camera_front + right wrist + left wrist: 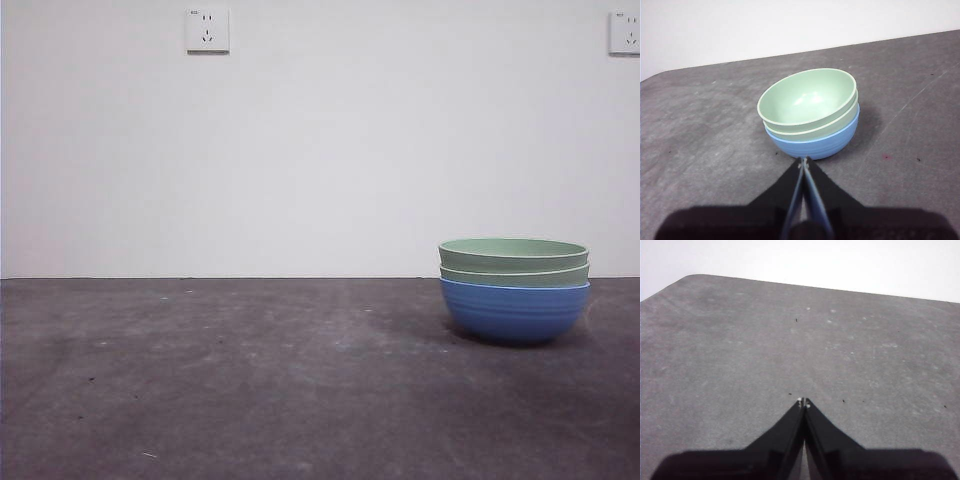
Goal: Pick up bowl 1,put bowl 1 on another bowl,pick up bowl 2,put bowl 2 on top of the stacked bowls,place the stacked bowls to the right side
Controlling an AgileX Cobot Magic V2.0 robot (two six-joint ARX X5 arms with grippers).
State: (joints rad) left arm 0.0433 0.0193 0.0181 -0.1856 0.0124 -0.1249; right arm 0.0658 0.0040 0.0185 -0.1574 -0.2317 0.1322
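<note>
Three ribbed bowls stand nested on the dark table at the right of the front view: the blue bowl [515, 312] at the bottom, one pale green bowl [514, 275] inside it, a second pale green bowl [513, 253] on top. The right wrist view shows the same stack, top green bowl [807, 97] over the blue bowl [815, 142]. My right gripper [804, 160] is shut and empty, a short way back from the stack. My left gripper [803, 401] is shut over bare table, with no bowl near it. Neither arm shows in the front view.
A white wall runs behind the table, with one socket [207, 30] at the upper left and another socket [625, 33] at the upper right. The grey table [250, 380] stretches to the left of the stack; its rounded corner [690, 279] shows in the left wrist view.
</note>
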